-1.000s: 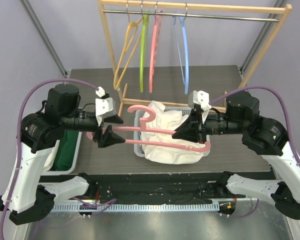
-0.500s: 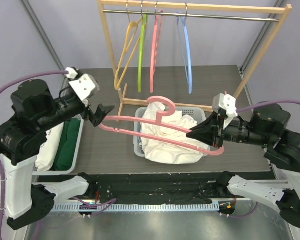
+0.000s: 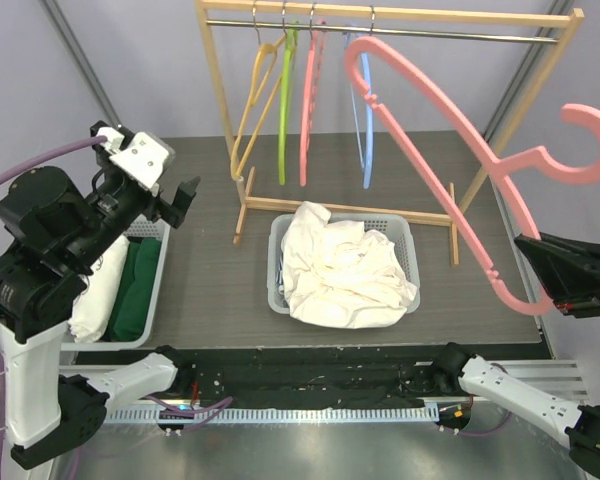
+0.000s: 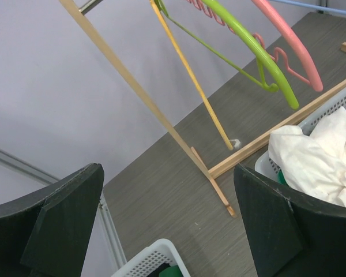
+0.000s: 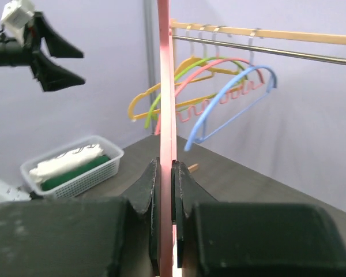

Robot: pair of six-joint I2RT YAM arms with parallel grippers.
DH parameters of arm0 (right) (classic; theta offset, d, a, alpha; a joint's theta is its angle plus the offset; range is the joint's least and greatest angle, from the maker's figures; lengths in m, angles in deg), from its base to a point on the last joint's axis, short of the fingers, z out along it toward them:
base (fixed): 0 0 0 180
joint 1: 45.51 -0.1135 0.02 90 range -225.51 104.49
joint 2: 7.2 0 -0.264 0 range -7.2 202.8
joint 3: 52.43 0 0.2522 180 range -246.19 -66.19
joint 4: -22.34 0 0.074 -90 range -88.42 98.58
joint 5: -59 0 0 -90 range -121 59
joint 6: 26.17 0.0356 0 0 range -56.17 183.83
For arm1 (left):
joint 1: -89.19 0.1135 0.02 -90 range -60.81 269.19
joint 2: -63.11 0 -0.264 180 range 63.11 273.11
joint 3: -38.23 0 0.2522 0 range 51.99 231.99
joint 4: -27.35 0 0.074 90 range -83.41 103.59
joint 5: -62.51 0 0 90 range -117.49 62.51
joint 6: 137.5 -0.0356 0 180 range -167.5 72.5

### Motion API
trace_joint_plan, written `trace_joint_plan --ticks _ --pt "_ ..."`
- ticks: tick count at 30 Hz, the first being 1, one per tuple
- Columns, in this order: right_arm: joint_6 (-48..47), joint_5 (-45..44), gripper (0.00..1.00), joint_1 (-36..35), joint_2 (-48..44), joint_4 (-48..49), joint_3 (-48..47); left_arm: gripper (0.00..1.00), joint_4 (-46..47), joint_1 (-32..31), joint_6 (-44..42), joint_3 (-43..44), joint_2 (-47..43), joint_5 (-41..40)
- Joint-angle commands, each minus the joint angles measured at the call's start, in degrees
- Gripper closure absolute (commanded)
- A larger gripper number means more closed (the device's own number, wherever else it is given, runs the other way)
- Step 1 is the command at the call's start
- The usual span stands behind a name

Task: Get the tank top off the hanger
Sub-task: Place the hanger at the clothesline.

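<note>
While the right fingers (image 5: 147, 184) are clamping the bare pink hanger (image 5: 165, 81) and holding it high, likely to hang it on the rack's rail, the white tank top (image 3: 345, 270) is lying crumpled in the basket (image 3: 274, 258) on the desk (image 3: 210, 290), already off; left fingers (image 4: 63, 213) are gaping, empty.

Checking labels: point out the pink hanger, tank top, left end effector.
pink hanger (image 5: 164, 86), right wrist view, upper stretch of the edge-on bar.
tank top (image 3: 340, 270), top external view, middle of the bunched white cloth.
left end effector (image 4: 167, 173), left wrist view, midway between its open fingertips.
</note>
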Motion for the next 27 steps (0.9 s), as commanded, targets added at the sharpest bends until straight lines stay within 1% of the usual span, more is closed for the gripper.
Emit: trace_joint_plan --ticks 1,2,4,5,7,8,11,12,13,15,18,19,21,22,24,25,27 --pt "3.11 -12.73 0.99 0.03 2.78 -1.38 -1.24 0.01 2.89 0.55 2.88 -0.54 0.94 -1.42" --pt "3.47 -16.83 0.99 0.12 3.65 -3.47 -2.55 0.0 3.24 0.55 4.46 -1.06 1.03 -1.69" --pt "5.04 -21.16 0.99 0.12 4.88 -6.38 -5.44 0.0 3.33 0.64 5.09 -1.94 0.68 -0.9" --pt "5.66 -25.27 0.99 0.21 5.67 -9.61 -6.16 0.0 3.42 0.64 5.44 -2.99 0.51 -0.38" --pt "8.03 -29.34 0.99 0.12 7.87 -12.62 -7.74 0.0 3.42 0.64 5.97 -3.35 0.5 0.68" --pt "8.74 -32.83 0.99 0.12 8.4 -14.81 -7.84 0.0 3.5 0.64 6.4 -3.44 0.59 0.94" --pt "9.8 -35.58 0.99 0.12 9.72 -15.71 -6.35 0.0 3.5 0.64 6.94 -3.01 1.03 1.56" --pt "9.45 -36.46 0.99 0.21 10.33 -15.28 -5.56 0.0 3.42 0.64 7.11 -2.74 1.12 1.56" --pt "9.19 -37.08 0.99 0.03 10.77 -15.1 -4.25 0.0 3.42 0.64 7.2 -2.57 1.21 3.22" --pt "8.75 -37.88 0.99 0.12 11.92 -14.48 -3.18 0.0 2.98 0.64 7.29 -2.13 1.21 3.67" --pt "8.04 -41.29 0.99 0.03 14.73 -13.08 -1.69 0.0 2.63 0.64 7.29 -1.95 0.77 4.2" --pt "8.04 -46.27 0.99 -0.06 17.78 -12.99 -1.68 0.0 2.63 0.64 7.38 -2.04 0.77 4.29" --pt "9.87 -49.21 0.99 -0.06 22.09 -14.74 -3.08 0.0 2.01 0.73 7.29 -1.86 0.85 4.2" --pt "9.98 -49.65 0.99 -0.06 24.73 -13.53 -3.61 0.0 1.75 0.73 7.46 -1.25 0.94 3.85" --pt "7.18 -49.04 0.99 -0.06 25.54 -8.62 -2.39 0.0 1.57 0.81 7.46 -1.16 0.94 2.79" --pt "6.12 -48.69 0.99 -0.06 25.72 -4.07 -1.78 0.0 1.75 0.73 7.2 -1.51 0.68 2.88" --pt "4.54 -47.99 0.99 -0.06 27.3 -1.4 -2.82 0.0 2.01 0.81 7.38 -1.6 0.51 2.88"
